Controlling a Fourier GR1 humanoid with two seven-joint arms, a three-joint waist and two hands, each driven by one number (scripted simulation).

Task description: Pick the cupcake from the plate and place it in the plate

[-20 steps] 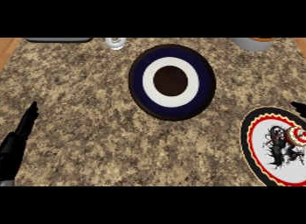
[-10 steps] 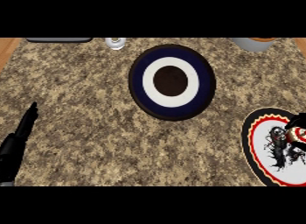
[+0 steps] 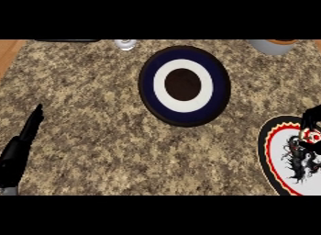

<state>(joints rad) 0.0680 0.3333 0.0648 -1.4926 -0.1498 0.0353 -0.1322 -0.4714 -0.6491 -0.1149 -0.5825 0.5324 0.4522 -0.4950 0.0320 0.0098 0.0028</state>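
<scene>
A small cupcake [image 3: 312,137] with a red and white top is held just above the white plate [image 3: 285,170] with a red and black rim, at the right edge. My right hand [image 3: 317,117] comes in from the right, its fingers curled round the cupcake and hiding most of it. A navy plate [image 3: 217,87] with a white ring and a dark centre lies at the middle back, with nothing on it. My left hand [image 3: 18,153] rests open at the lower left, fingers straight, far from both plates.
A grey bowl [image 3: 274,46] stands at the back right, a small glass object [image 3: 125,44] at the back centre, and a dark flat item [image 3: 68,40] at the back left. Wooden strips border the speckled counter [image 3: 89,101] on both sides.
My right hand has curled its fingers round the cupcake and begun to lift it from the right plate. The left hand has not moved.
</scene>
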